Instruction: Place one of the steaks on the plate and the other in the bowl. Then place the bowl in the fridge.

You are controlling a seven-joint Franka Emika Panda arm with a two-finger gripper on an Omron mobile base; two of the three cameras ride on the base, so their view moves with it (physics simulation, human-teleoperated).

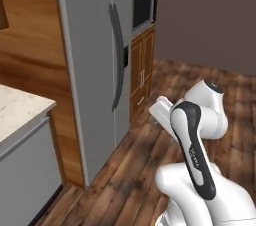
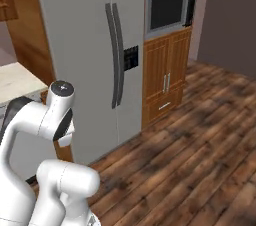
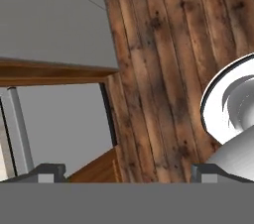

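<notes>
you see the fridge [image 2: 85, 45] with both doors closed ahead of the folded arm; the claw [image 3: 126, 172] is spread wide, empty, aimed at the wooden floor [image 3: 163, 69]

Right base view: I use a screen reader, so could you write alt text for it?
A tall grey two-door fridge with both doors closed stands ahead of the robot, with dark vertical bar handles and a small black control panel. To its right is a built-in microwave above wooden cabinets; the white arm rises at lower left over a wood floor.
</notes>
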